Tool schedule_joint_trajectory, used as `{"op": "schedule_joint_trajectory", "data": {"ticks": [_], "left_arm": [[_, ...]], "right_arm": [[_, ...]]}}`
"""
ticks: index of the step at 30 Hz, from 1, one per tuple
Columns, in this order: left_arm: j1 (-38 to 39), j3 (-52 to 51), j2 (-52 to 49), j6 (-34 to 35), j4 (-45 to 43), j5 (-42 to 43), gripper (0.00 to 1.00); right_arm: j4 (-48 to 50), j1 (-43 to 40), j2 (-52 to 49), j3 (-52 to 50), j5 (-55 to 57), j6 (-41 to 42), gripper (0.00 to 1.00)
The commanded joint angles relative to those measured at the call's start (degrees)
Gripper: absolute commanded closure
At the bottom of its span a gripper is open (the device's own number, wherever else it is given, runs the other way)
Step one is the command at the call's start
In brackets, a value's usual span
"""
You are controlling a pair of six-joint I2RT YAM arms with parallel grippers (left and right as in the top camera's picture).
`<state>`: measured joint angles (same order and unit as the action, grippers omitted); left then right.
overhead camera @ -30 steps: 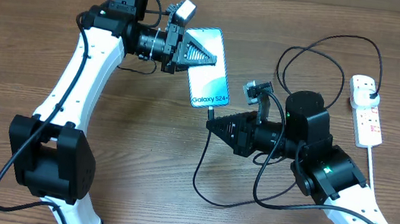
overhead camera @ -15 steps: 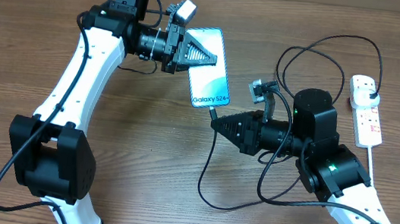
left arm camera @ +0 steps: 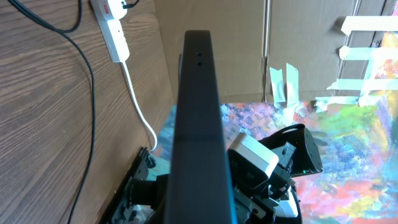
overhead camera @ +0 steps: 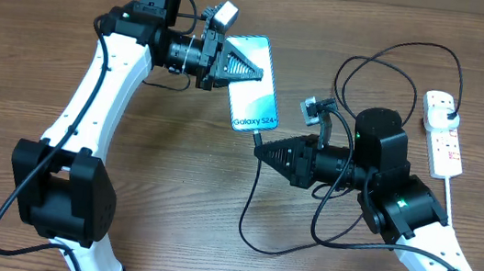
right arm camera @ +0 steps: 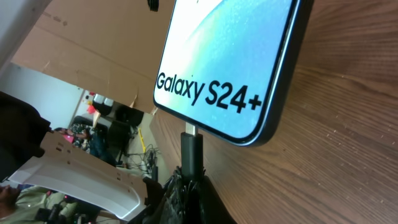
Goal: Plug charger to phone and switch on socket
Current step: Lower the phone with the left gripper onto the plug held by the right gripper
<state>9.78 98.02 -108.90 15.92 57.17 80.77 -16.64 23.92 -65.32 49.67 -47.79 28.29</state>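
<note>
The phone (overhead camera: 256, 83) is held tilted above the table, blue screen up, with my left gripper (overhead camera: 232, 65) shut on its upper left edge. In the left wrist view the phone (left arm camera: 198, 118) shows edge-on as a dark bar. My right gripper (overhead camera: 259, 151) is shut on the charger connector (right arm camera: 191, 149), whose metal tip meets the port in the phone's (right arm camera: 224, 62) bottom edge. The black charger cable (overhead camera: 245, 219) loops across the table to a black plug (overhead camera: 450, 110) seated in the white socket (overhead camera: 443, 134) at the far right.
The socket's (left arm camera: 112, 28) white cord (overhead camera: 449, 203) runs down along the right arm toward the table's front edge. Loops of black cable (overhead camera: 389, 66) lie between the phone and the socket. Cardboard walls (left arm camera: 217, 25) stand behind the table.
My right arm shifted slightly to the right with the connector, then held still. The phone and my left gripper have not moved.
</note>
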Motion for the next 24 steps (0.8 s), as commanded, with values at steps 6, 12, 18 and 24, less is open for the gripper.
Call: {"op": "schedule_joint_trajectory", "data": {"ticks": [6, 12, 18, 24], "left_arm": [[5.4, 0.7, 0.2, -1.7, 1.3, 0.8, 0.96], [5.7, 0.7, 0.2, -1.7, 1.4, 0.7, 0.96], [5.7, 0.7, 0.2, -1.7, 1.5, 0.7, 0.96], [5.9, 0.7, 0.2, -1.7, 1.6, 0.7, 0.96]], "right_arm": [[2.9, -2.1, -0.3, 0.9, 6.6, 0.9, 0.96], [3.2, -2.7, -0.3, 0.9, 6.6, 0.9, 0.96], [4.2, -3.6, -0.3, 0.9, 6.6, 1.8, 0.96], [5.3, -3.7, -0.3, 0.9, 6.6, 2.4, 0.96]]}}
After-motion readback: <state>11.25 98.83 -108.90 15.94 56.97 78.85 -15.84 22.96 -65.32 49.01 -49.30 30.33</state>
